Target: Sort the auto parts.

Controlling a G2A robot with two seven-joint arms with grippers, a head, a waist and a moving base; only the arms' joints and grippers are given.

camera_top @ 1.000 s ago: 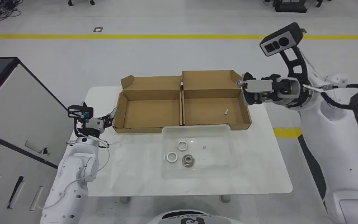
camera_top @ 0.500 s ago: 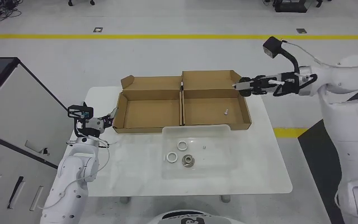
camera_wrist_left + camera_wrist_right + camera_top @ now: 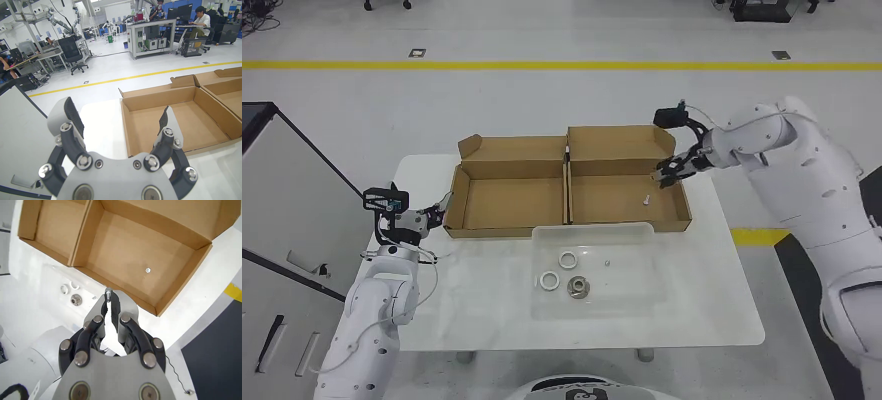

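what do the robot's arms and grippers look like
The left arm and right arm have smooth white rounded shells, black at the wrists. The left gripper and right gripper each have a silver base plate, black curved link bars with silver bolts, and two pale grey fingers lined with black ribbed pads.

We are logging matt cardboard boxes; a shiny threaded metal bolt; ribbed rubbery finger pads; a smooth glossy table.

Right gripper hovers over the right cardboard box.
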